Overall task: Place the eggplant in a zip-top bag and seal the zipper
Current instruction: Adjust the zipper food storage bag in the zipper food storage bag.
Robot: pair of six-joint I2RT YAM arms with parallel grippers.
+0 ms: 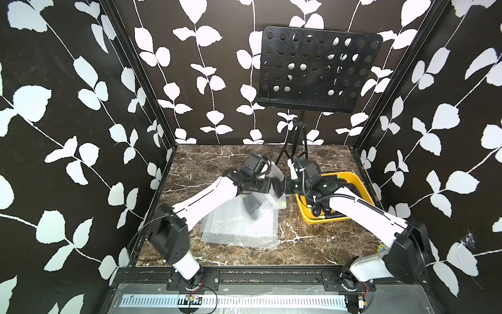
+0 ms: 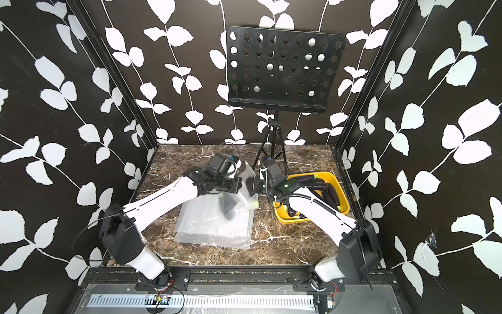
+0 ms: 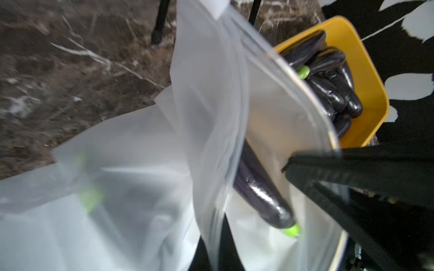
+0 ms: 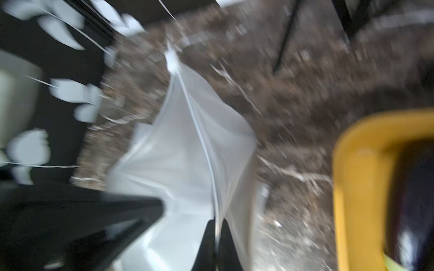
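The zip-top bag [image 1: 273, 174] hangs above the middle of the tabletop [image 1: 206, 165], held up between the two arms. Its lower part reaches down to a pile of flat clear bags [image 1: 239, 231] that lie on the marble. The left pincer [image 1: 273, 187] comes in from the left side and is pressed together on the plastic of the bag. In the left wrist view a sheet of the bag passes between its two dark fingers [image 3: 229, 255]. The right pincer [image 4: 216, 244] meets it from the opposite side. In the right wrist view it is closed tight on the zipper edge, which runs away from it as a thin pale line. In both top views the two pincers stand almost tip to tip, very near each other. The eggplant [image 3: 258, 194] is inside the bag. It is dark purple and glossy, it lies slanted, and its green stem end [image 3: 291, 230] points toward a low corner of the bag. In a top view it appears only as a dark blurred shape [image 1: 251, 208] behind the plastic. The mouth of the bag seems to gape a little near the eggplant, but the picture is blurred there. To the right of the bag, near it, a yellow tray [image 1: 364, 187] stands on the tabletop with several other eggplants [image 3: 328, 89] lying in it, and the right arm passes over this tray. A black music stand [image 1: 320, 70] stands at the back.
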